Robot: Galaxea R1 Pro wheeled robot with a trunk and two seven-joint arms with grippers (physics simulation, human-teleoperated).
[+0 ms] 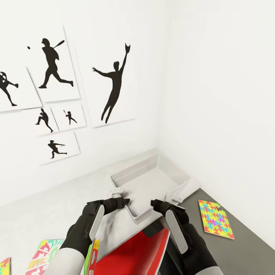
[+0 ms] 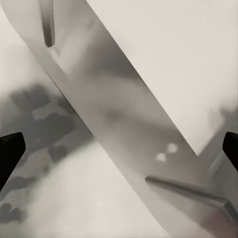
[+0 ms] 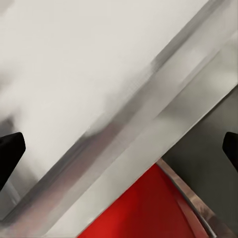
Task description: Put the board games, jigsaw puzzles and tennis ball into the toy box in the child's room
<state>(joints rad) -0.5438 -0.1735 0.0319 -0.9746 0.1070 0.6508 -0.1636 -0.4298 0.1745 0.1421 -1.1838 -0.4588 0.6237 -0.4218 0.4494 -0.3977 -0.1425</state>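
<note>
Two grippers stand either side of the near corner of the toy box (image 1: 152,183), which sits in the wall corner at 12 o'clock in the head view. The left gripper (image 1: 118,194) is at the tray's left wall and the right gripper (image 1: 172,198) at its near-right wall. In both wrist views the dark fingertips (image 2: 10,151) (image 3: 10,148) sit at opposite edges of the picture with nothing between them, so both sets of jaws are wide apart and carry nothing. The tray's flared wall (image 2: 114,119) crosses the left wrist view on a diagonal. A red chair-like thing lies at 6 o'clock from the tray, between the two forearms and behind the fingertips on the robot's side. Its long axis runs roughly from 7 to 1 o'clock, and its far corner is close to the tray's near rim, as the right wrist view confirms (image 3: 144,208). What supports it cannot be told. In my judgement the right arm is slightly nearer to it, and it is not a toy to be carried toward 12 o'clock over the rim. One jigsaw puzzle (image 1: 215,219) lies on the dark grey surface (image 1: 248,233) at 4 o'clock from the tray. A colourful flat box (image 1: 46,254) lies on the table (image 1: 46,214) at 8 o'clock.
</note>
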